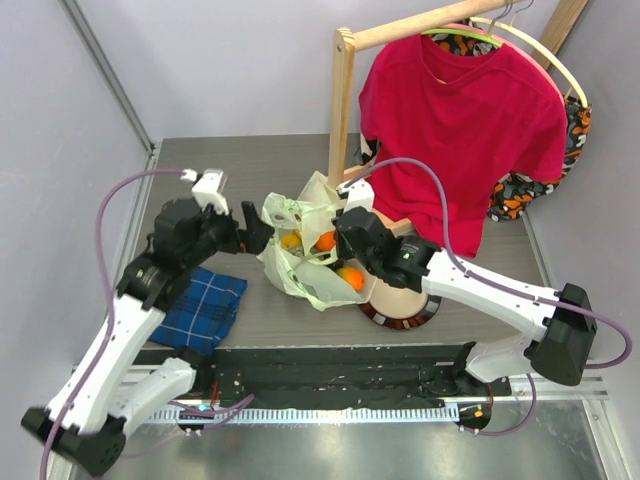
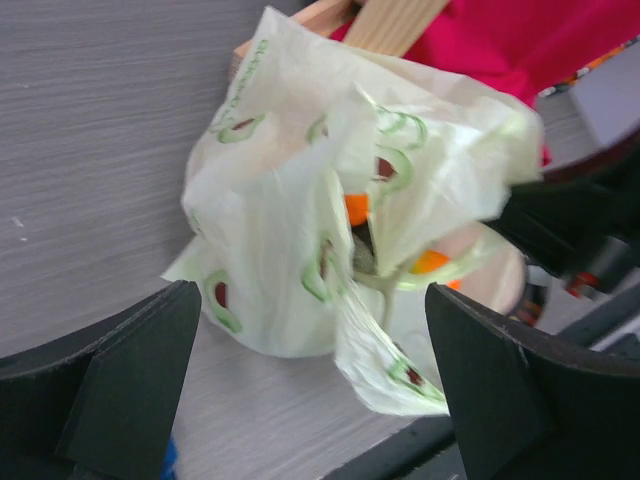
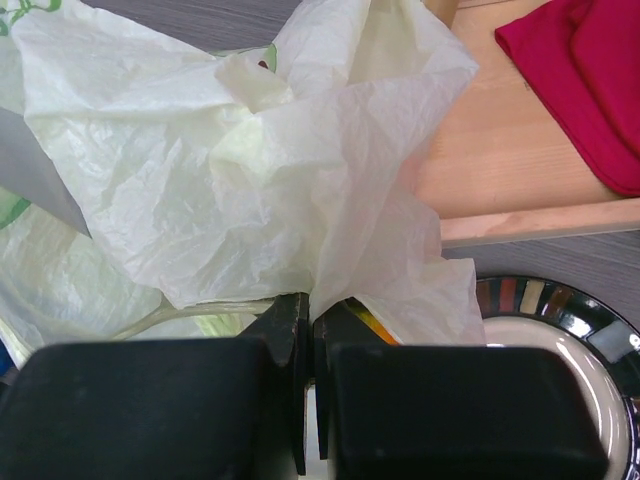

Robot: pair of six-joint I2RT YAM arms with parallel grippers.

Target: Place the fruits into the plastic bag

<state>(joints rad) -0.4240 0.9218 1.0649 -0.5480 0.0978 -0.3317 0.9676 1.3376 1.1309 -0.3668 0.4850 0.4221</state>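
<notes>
- Grey wood-grain table point(image 1: 250, 160) seen from above. The plastic bag point(image 1: 290, 272) sits crumpled near its middle, with small oranges point(image 1: 326, 241) showing inside it. My left gripper point(image 1: 262, 232) is just beside the bag's left side. My right gripper point(image 1: 345, 245) is at its right edge, next to the dark plate point(image 1: 385, 318). A blue plaid cloth point(image 1: 205, 305) lies well apart on the left.
- Left wrist view: my fingers point(image 2: 130, 390) are spread wide and hold nothing. The bag point(image 2: 290, 260) stands ahead, framed between them, and I judge it is not yet touched. Orange point(image 2: 357, 208) glints through a gap in the folds.
- Right wrist view: my jaws are closed tight, pinching a fold of the bag's film point(image 3: 220, 180). The plate's patterned rim point(image 3: 560, 305) is just to the right, and a wooden rack base point(image 3: 500, 170) lies beyond. From here I cannot tell which part of the bag I am pinching.
- The step, as I judge it, is holding the mouth open so more fruit can go in. I should bring the left fingers onto a single layer of the opposite lip, not a bunched wad. Then I should draw the two sides apart gently, because thin film can tear or slip. The pull should stay low so the oranges do not roll out.
</notes>
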